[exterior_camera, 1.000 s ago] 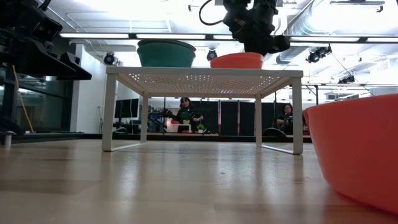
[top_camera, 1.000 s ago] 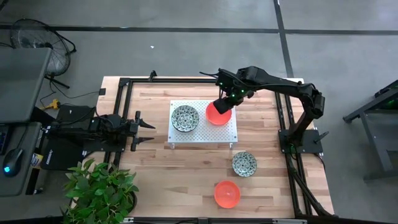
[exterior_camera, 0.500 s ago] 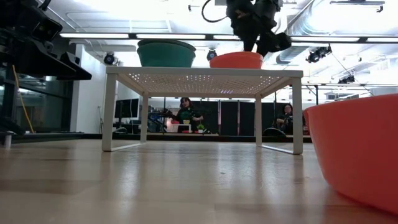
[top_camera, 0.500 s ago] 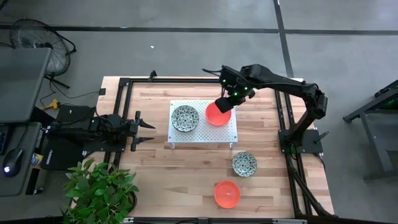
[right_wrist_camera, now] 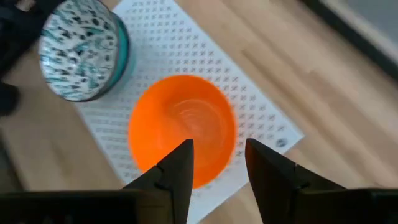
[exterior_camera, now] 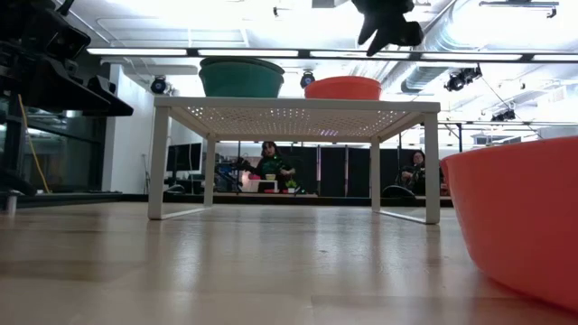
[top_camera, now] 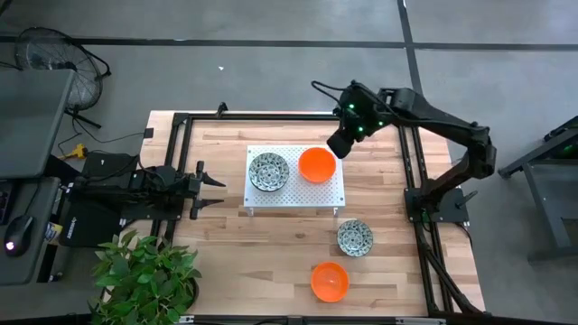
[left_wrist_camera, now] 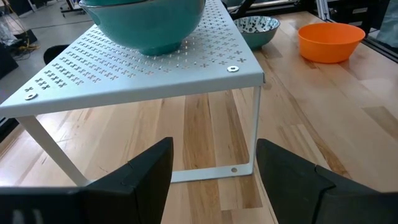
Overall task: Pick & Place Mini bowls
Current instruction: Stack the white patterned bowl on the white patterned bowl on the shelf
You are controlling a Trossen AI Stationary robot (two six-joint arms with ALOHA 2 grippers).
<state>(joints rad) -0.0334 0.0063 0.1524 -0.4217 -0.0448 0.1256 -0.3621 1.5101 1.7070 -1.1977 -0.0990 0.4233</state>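
Closest to the near edge of the wooden table (top_camera: 226, 262), toward its right corner: a plain orange bowl (top_camera: 330, 282), alone on the bare wood. Just behind it, nearer the right edge, a speckled bowl (top_camera: 355, 237), also touched by nothing. Farther in, at the middle of the table, a white perforated platform (top_camera: 298, 200) carrying two bowls side by side but apart: a second speckled bowl (top_camera: 269, 171) on its left half and a second orange bowl (top_camera: 317, 164), upright, on its right half.

Above the far right corner of the platform, the right gripper (top_camera: 338, 150), with fingers spread apart and holding nothing. Below these fingers and slightly to the side, the second orange bowl, not touched; in the low view, clear air between its rim and the fingertips. At the left edge of the table, the left gripper (top_camera: 213, 190), waiting low, fingers parted and empty, pointing at the platform.

Judged as the end of one placing: bowl set down, gripper free above it. Next, probably, to travel toward the near right part of the table, come down over the speckled bowl there with fingers open across its rim, then close and lift. Worth some care: glossy rim, easy to slip
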